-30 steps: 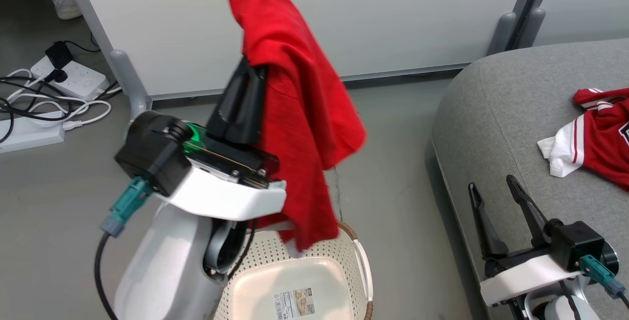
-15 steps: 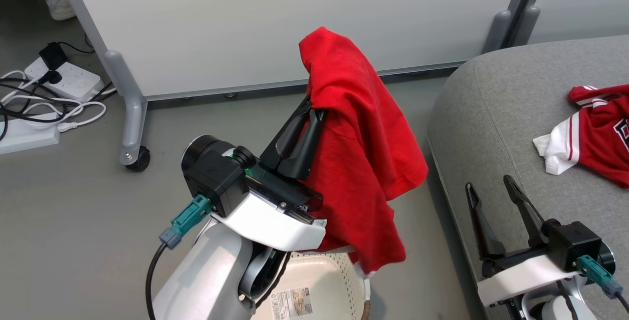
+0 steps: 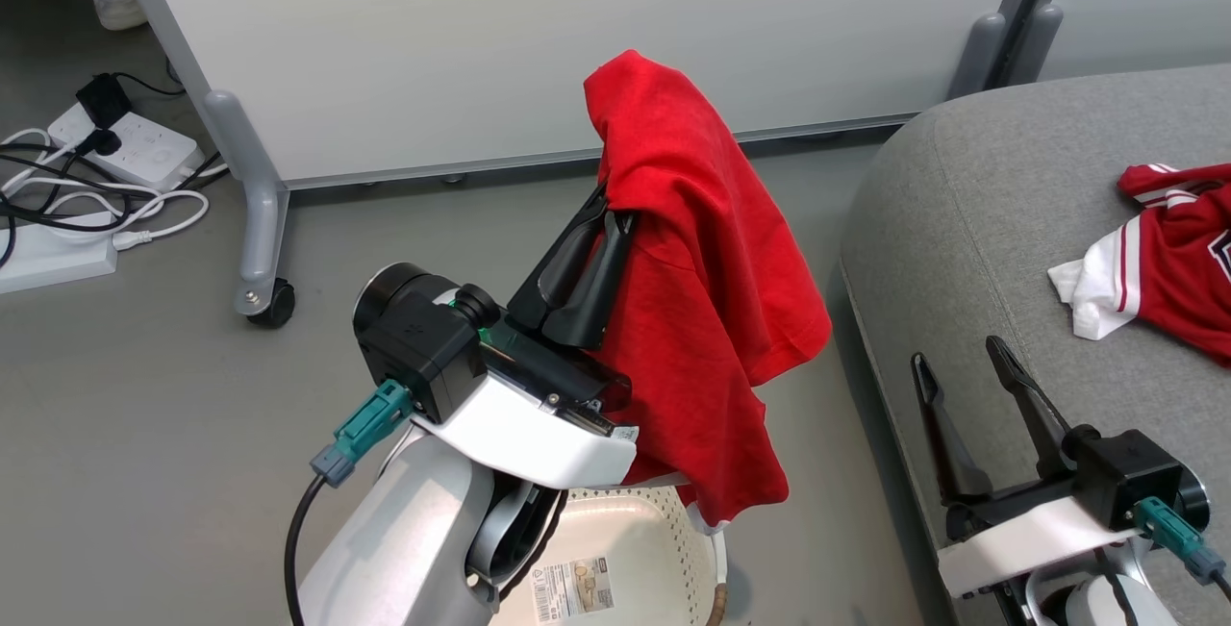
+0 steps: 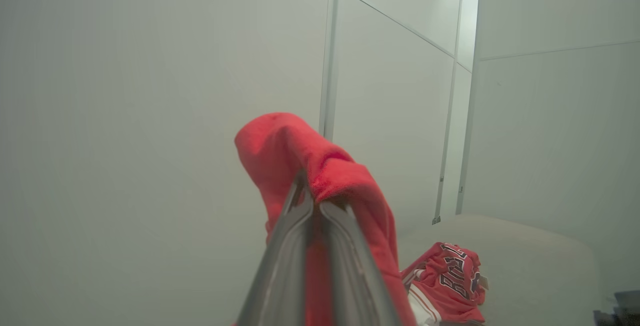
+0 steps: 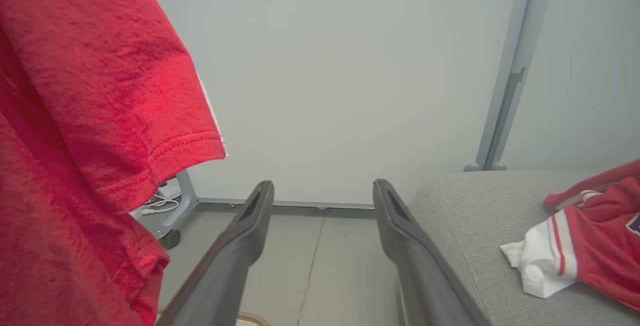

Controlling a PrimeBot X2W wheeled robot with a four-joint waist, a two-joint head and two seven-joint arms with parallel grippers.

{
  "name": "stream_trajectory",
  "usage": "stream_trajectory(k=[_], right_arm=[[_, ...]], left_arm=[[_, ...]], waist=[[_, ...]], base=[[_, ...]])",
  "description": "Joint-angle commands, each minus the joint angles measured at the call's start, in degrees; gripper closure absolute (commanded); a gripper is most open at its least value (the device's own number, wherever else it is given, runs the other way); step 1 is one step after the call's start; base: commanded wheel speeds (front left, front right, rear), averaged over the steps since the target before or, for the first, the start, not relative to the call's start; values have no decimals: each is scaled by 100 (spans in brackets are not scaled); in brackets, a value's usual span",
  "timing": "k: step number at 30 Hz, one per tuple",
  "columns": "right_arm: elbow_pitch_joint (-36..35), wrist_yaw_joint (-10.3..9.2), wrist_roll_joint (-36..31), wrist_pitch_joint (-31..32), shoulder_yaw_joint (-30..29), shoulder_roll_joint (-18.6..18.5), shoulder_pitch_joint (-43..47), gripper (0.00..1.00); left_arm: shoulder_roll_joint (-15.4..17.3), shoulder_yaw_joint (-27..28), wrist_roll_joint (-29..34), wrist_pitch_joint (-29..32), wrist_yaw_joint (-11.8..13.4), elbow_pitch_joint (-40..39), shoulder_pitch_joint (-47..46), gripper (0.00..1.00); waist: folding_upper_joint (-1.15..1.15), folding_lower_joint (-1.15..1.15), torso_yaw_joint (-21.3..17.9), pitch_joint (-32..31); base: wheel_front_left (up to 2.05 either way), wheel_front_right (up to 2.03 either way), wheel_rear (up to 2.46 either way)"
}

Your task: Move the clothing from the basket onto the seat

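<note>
**Left gripper** [image 3: 609, 215]: its fingers are pressed together on a fold of the plain red garment [image 3: 707, 280]. The cloth caps the fingertips and hangs down their right side. The high hold appears meant to lift the hem clear of the basket [image 3: 700, 549], directly below. What shows of the basket's inside is bare. The garment hangs between the basket and the seat [image 3: 962, 222], not yet over the cushion.

**Lettered garment** [image 3: 1178, 270]: it lies crumpled on the seat, so the held piece is probably the last.

**Right gripper** [image 3: 959, 354]: its fingers are spread and empty, and it is parked at the seat's near edge, apart from both garments.

**Left wrist view:** this shows the pinch itself, with cloth wedged between the fingers, and the dark block letters on the lying garment. **Right wrist view:** this shows the held garment's stitched sleeve hem close up. **Head view:** this shows the basket.
</note>
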Motion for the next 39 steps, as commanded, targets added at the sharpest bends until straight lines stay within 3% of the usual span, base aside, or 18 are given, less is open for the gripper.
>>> stream_trajectory(k=[1,7,11,18,30,39], right_arm=[[-103,1,69,-13,59,-102,43,0],[-525,1,300,-13,544,-413,88,0],[-1139,1,570,-13,1270,-864,-22,0],[-1618,1,736,-13,2207,-1262,-256,0],[-1302,1,972,-13,3004,-1326,-716,0],[-823,1,1189,-13,3136,-1199,-982,0]], left_arm=[[19,20,4,-2,6,-6,-56,100],[19,82,40,-2,-6,13,-37,100],[18,105,68,-2,-15,29,-10,100],[19,45,107,-2,-45,57,-23,100],[17,-400,-37,-2,-23,20,-132,100],[20,-976,-144,-2,-4,-47,-190,100]], waist=[[0,0,19,7],[0,0,10,25],[0,0,-23,48],[0,0,-47,77],[0,0,73,137],[0,0,210,110]], base=[[0,0,0],[0,0,0],[0,0,0],[0,0,0],[0,0,0],[0,0,0]])
